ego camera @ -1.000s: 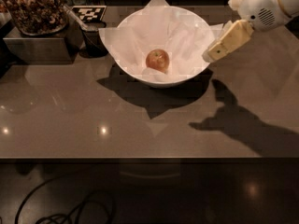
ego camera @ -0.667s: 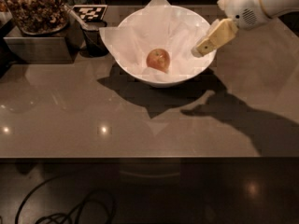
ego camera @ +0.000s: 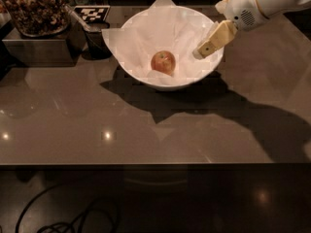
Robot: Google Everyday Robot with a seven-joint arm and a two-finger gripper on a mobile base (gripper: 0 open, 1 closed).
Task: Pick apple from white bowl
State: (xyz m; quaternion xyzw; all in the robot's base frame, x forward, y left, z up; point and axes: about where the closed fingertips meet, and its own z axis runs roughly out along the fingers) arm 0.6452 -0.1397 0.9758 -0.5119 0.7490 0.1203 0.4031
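Observation:
A small red-orange apple (ego camera: 163, 62) with a yellowish patch lies at the bottom of the wide white bowl (ego camera: 146, 74), which is lined with crinkled white paper with pointed corners. The bowl stands on the brown counter at the back middle. My gripper (ego camera: 203, 51) reaches in from the upper right on a white arm. Its tan fingers hang over the bowl's right side, above and to the right of the apple, apart from it.
A glass jar of nuts (ego camera: 35, 8) stands on a metal box (ego camera: 41, 46) at the back left. A dark cup (ego camera: 97, 38) and a checkered marker card (ego camera: 92, 12) sit beside it. The counter's front edge (ego camera: 146, 165) runs across; cables (ego camera: 63, 217) lie on the floor below.
My gripper has moved left, from beside the bowl's right rim to over the bowl's right side. The apple and bowl have not moved.

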